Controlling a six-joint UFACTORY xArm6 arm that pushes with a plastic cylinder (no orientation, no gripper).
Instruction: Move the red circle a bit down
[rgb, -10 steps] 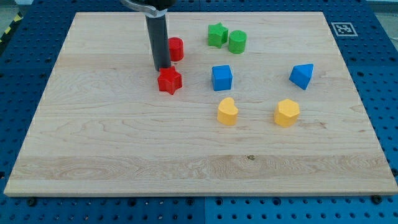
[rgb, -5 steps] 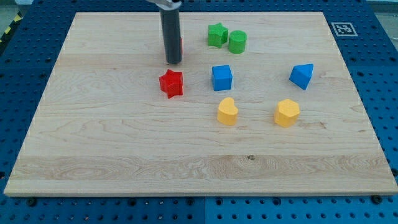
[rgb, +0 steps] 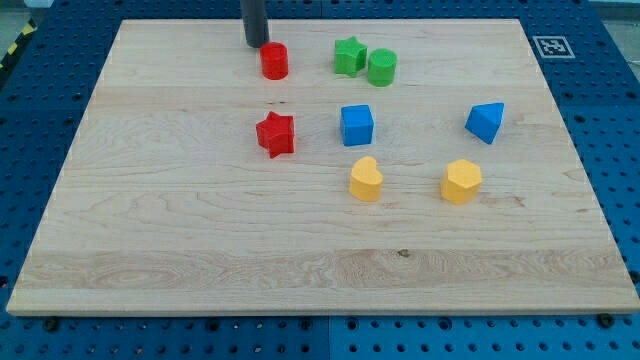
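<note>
The red circle (rgb: 275, 61), a short red cylinder, stands near the top of the wooden board (rgb: 180, 220), left of centre. My tip (rgb: 257, 44) is just above and to the left of it, close to its upper left edge; I cannot tell whether they touch. A red star (rgb: 276, 133) lies below the red circle.
A green star (rgb: 349, 55) and a green cylinder (rgb: 381, 67) sit right of the red circle. A blue cube (rgb: 357, 125) and a blue angular block (rgb: 485, 122) lie mid-board. Two yellow blocks (rgb: 366, 179) (rgb: 461, 182) lie below them.
My tip moved from beside the red star up to the view's top, past the red circle. The red circle has shifted a little up and left.
</note>
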